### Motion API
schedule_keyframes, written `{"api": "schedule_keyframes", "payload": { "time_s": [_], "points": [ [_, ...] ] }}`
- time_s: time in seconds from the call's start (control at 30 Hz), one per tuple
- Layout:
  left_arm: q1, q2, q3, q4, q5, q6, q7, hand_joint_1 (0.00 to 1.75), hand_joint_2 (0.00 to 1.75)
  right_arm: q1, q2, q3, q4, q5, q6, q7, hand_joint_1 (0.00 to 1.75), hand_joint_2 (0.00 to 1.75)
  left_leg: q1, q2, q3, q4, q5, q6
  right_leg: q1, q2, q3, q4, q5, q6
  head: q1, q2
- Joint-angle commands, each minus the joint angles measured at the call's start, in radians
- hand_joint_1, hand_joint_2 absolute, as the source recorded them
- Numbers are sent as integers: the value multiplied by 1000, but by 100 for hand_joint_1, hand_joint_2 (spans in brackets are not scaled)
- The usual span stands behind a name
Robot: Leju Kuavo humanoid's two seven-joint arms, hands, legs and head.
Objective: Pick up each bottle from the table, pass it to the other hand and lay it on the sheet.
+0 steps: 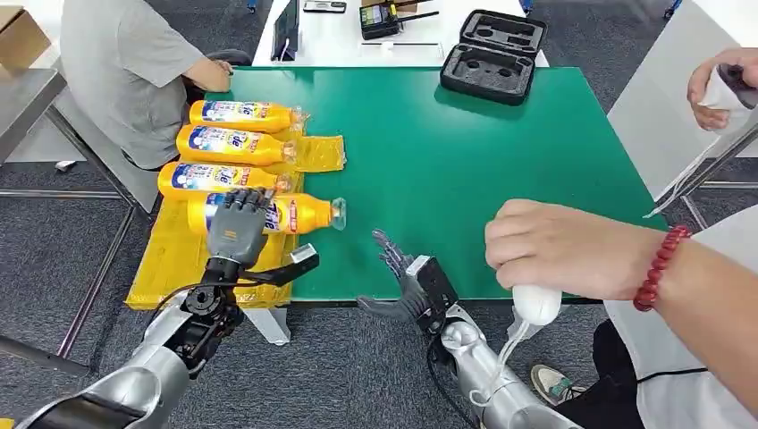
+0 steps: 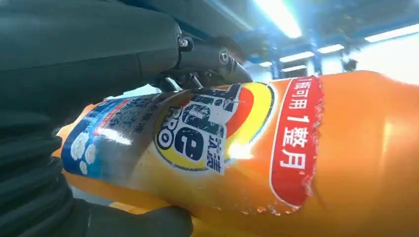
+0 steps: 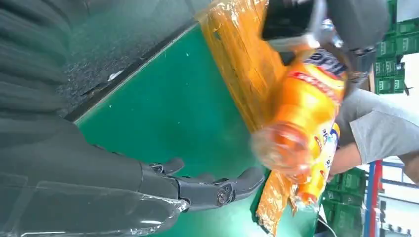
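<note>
Three orange bottles (image 1: 234,143) with blue-and-yellow labels lie side by side on the yellow sheet (image 1: 170,259) at the left of the green table (image 1: 465,170). A fourth orange bottle (image 1: 304,213) lies nearest me along the sheet's front part, its cap sticking out over the green. My left hand (image 1: 237,223) wraps over this bottle's label end; in the left wrist view the bottle (image 2: 296,148) sits between the dark fingers (image 2: 212,59) and the thumb. My right hand (image 1: 407,281) hangs at the table's front edge, fingers spread, holding nothing. The right wrist view looks at the bottle's cap end (image 3: 301,113).
A person's hand (image 1: 563,246) with a red bead bracelet holds a white object at the table's front right edge. Another person sits at the back left. A black open case (image 1: 493,55) lies at the table's far side.
</note>
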Motion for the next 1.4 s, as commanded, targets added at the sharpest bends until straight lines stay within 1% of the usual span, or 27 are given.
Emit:
{"api": "schedule_keyframes", "payload": {
  "time_s": [0.03,0.13,0.2,0.4,0.5,0.53,0.8,0.83,0.9,0.93,0.97,1.0,1.1,1.13,1.17,1.27,1.4],
  "points": [
    [-99,54,-243,215,8,-69,-2,175,175,-62,1,38,82,-4,15,3,0,175,2,2,3,1,-2,-2,2,1,3,0,-1,-2,0,0],
    [-98,61,-224,221,20,-98,14,175,175,-65,0,43,86,-5,18,3,0,175,2,4,4,2,-3,-3,3,3,3,1,-1,-3,0,0],
    [-98,75,-216,223,18,-108,27,175,175,-67,0,48,88,-5,17,3,0,175,1,2,1,0,-1,-1,1,1,0,0,0,-1,0,0],
    [-100,90,-185,232,36,-142,52,175,175,-73,6,56,100,-6,23,3,0,175,2,3,2,1,-2,-2,2,2,2,1,-1,-2,0,0],
    [-96,94,-163,224,48,-139,67,175,175,-75,6,59,104,-9,21,3,0,175,3,3,4,2,-3,-3,3,3,4,1,-1,-3,0,0],
    [-95,93,-141,223,65,-128,63,175,175,-76,5,63,105,-10,20,3,0,175,2,2,2,1,-1,-2,2,2,2,0,-1,-2,0,0],
    [-107,94,-148,223,45,-115,53,175,175,-80,6,69,115,-11,22,3,0,175,2,1,0,1,-1,-2,2,1,1,1,0,-2,0,0],
    [-112,91,-143,227,46,-123,58,168,175,-81,8,70,120,-13,22,3,0,175,2,1,1,1,-1,-2,2,1,1,1,-1,-2,0,0],
    [-113,89,-146,228,39,-121,57,138,175,-80,9,72,120,-13,21,3,0,175,2,1,1,1,-1,-2,2,1,1,1,-1,-2,0,0],
    [-111,87,-143,229,42,-122,48,63,175,-81,10,74,122,-14,21,3,0,175,2,1,1,1,-1,-2,2,1,1,1,-1,-2,0,0],
    [-110,87,-139,229,45,-120,45,23,175,-81,10,74,123,-14,19,3,0,175,3,2,3,3,-2,-3,3,1,3,1,-2,-3,0,0],
    [-106,84,-130,227,55,-113,35,0,175,-81,9,73,122,-15,18,3,0,175,2,1,1,1,-1,-2,2,1,1,1,-1,-2,0,0],
    [-100,82,-123,223,57,-84,33,0,175,-77,7,72,121,-19,12,3,0,175,1,1,1,0,-1,-1,1,1,1,0,0,-1,0,0],
    [-99,82,-128,220,45,-64,52,0,175,-71,3,73,115,-20,10,3,0,175,2,1,2,1,-1,-2,2,1,2,0,-1,-2,0,0],
    [-97,85,-139,215,23,-30,75,0,0,-69,3,73,113,-22,10,3,0,175,3,1,3,2,-2,-3,3,1,4,0,-2,-3,0,0],
    [-91,84,-121,207,28,28,85,0,0,-60,2,71,109,-25,3,3,0,175,1,0,1,0,-1,-1,1,0,1,0,-1,-1,0,0],
    [-91,84,-121,207,28,28,85,0,0,-60,2,71,109,-25,3,3,0,175,2,1,3,1,-2,-2,2,1,4,0,-1,-2,0,0]
  ]
}}
